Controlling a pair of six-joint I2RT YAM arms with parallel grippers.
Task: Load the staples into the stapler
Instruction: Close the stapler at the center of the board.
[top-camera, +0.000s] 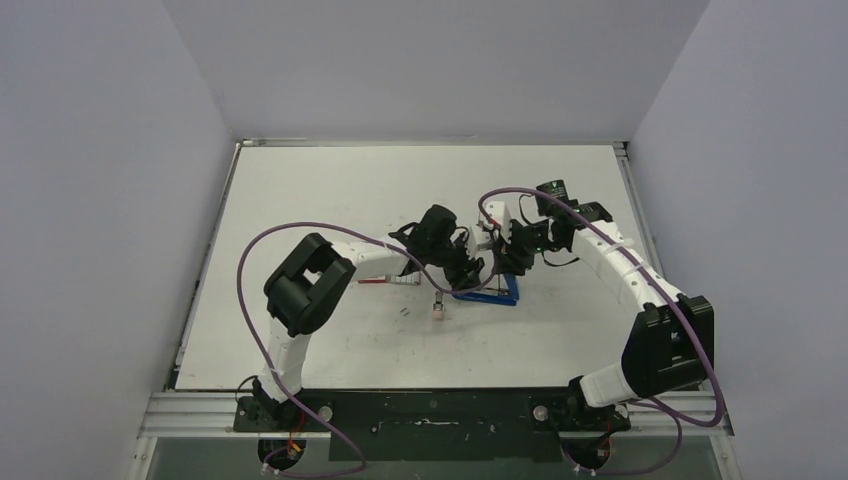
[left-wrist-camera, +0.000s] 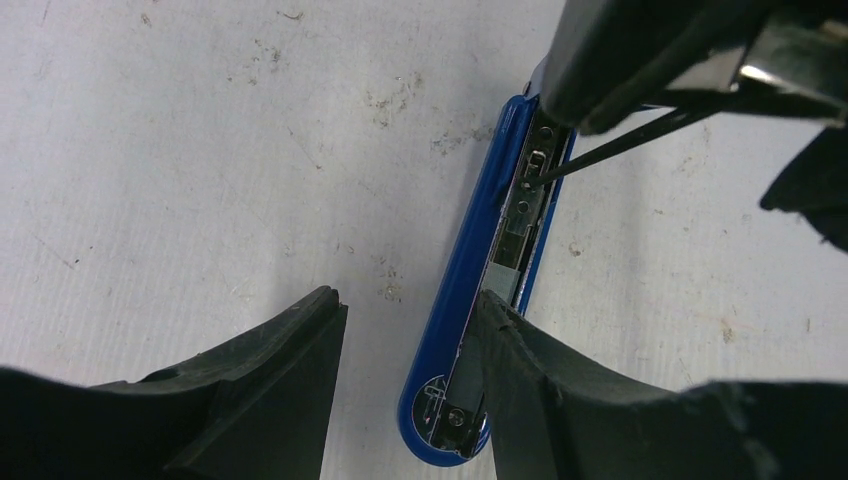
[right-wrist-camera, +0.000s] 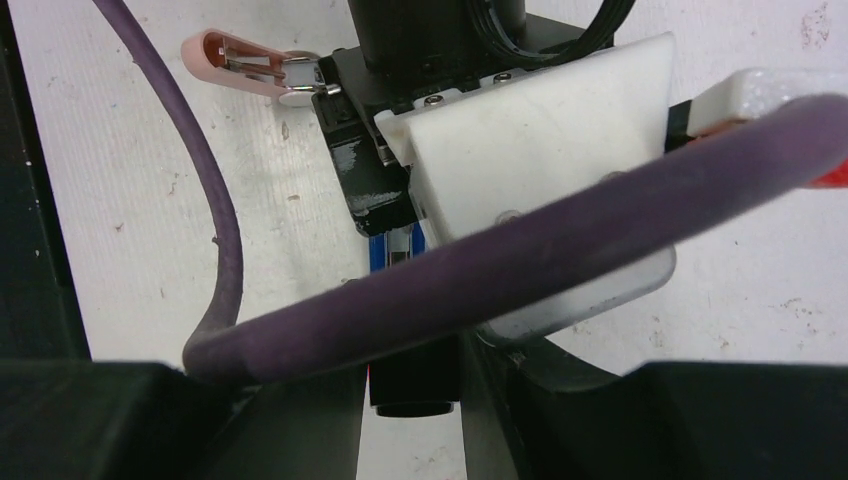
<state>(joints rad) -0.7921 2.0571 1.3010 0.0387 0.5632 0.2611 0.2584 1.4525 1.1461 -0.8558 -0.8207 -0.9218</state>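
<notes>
Nearest the arm bases, a small pink block stands alone on the white surface, just short of the stapler and apart from it; the right wrist view shows a metal piece at one end of it. Beside it are faint dark specks, too small to name. Next out, the stapler lies mid-surface, opened up: the blue lower body is flat on the surface with its metal channel facing up, and the black top part is lifted clear at the far end, a thin dark rod running from it down into the channel. Grey metal sits in the channel; strip or pusher, cannot tell. The left hand is over the stapler's rounded end, jaws about half apart and holding nothing. One finger overlaps the channel edge, though whether it presses there is unclear. The other finger is over bare surface, off the stapler. The right hand comes in from the opposite side, jaws narrowed onto the stapler's black top end, which fills the gap between its fingers. A purple cable crosses that camera's view and hides much of the blue body. Just left of the stapler, partly under the left forearm, lies the red-and-white staple box, detail unreadable. Beyond the hands is bare white surface up to the back wall.
</notes>
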